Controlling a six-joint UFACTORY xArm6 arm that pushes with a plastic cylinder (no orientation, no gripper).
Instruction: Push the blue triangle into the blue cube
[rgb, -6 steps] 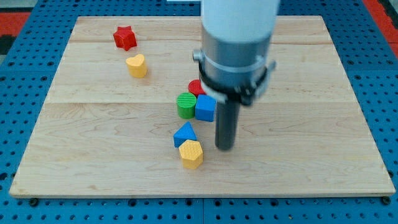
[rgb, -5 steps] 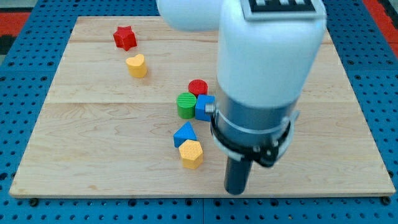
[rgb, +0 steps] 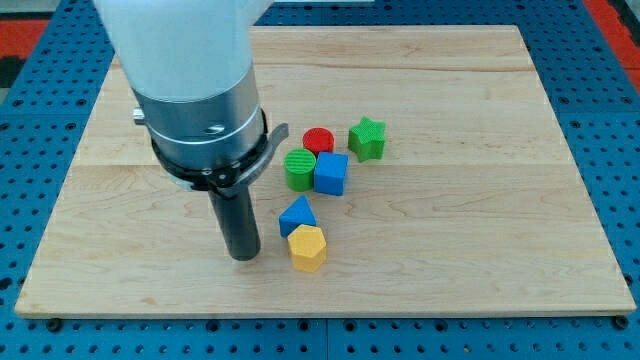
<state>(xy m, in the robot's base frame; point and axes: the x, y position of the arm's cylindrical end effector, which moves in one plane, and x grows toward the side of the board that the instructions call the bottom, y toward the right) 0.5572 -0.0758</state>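
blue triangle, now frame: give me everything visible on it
The blue triangle is a small solid prism, matte like plastic, lying flat on the wooden board with one corner toward the view's top. The yellow block touches its lower edge. The blue cube sits up and to the view's right, apart from it. My tip stands to its left and slightly lower, not touching.

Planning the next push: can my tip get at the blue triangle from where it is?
Probably yes. My tip sits just to the view's left of the blue triangle, with bare board between. The yellow block touches the triangle's lower edge and may get nudged.
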